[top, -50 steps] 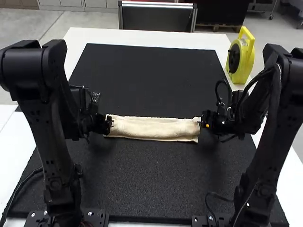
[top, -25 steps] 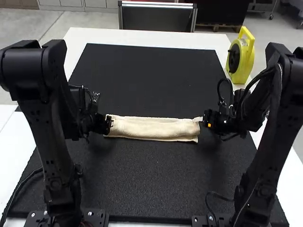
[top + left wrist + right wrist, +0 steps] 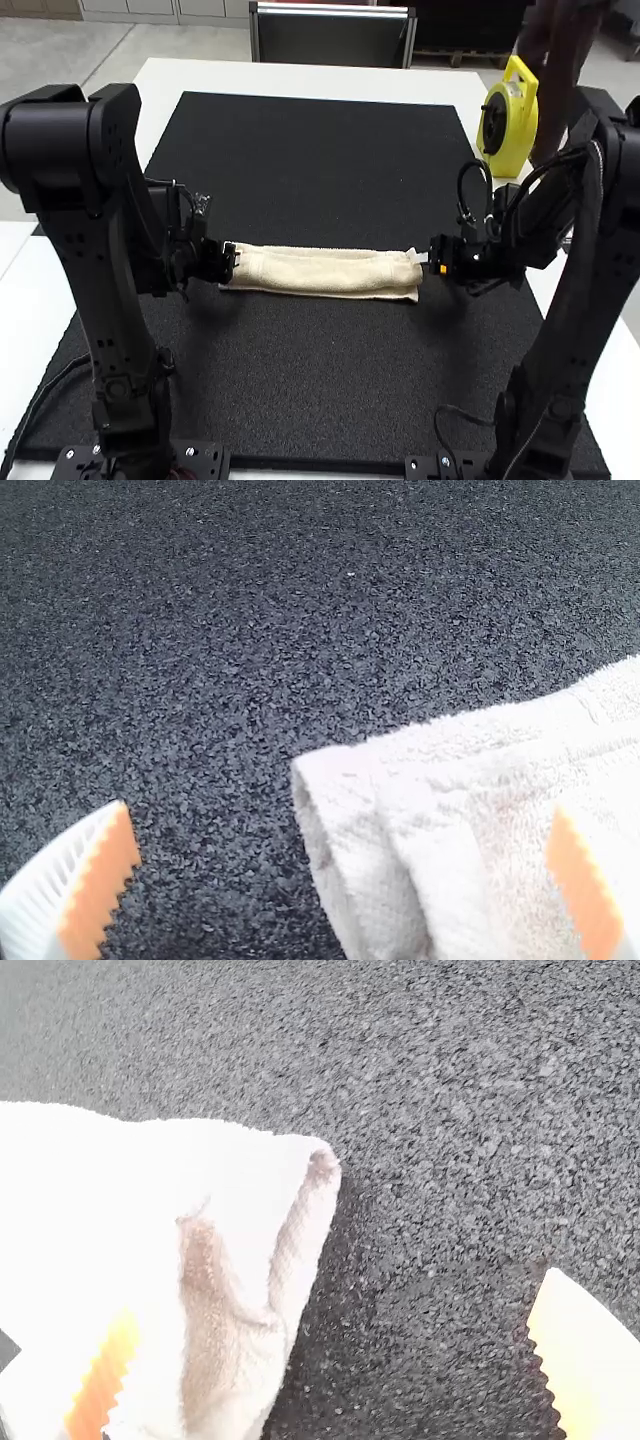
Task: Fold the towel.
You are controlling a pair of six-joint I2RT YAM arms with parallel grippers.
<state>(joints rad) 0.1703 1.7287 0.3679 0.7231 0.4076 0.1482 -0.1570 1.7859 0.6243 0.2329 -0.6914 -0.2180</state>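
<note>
Between the black left gripper point(image 3: 233, 260) and right gripper point(image 3: 426, 260), fingers wide, the narrow cream terry towel point(image 3: 325, 272) lies folded lengthwise, crosswise folding probably left.

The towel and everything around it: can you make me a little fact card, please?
towel: cream, folded into a long strip
lying on: black mat
left gripper: open, at one end of the towel
right gripper: open, at the other end
yellow thing: reel with a handle, standing beyond the right gripper
</note>
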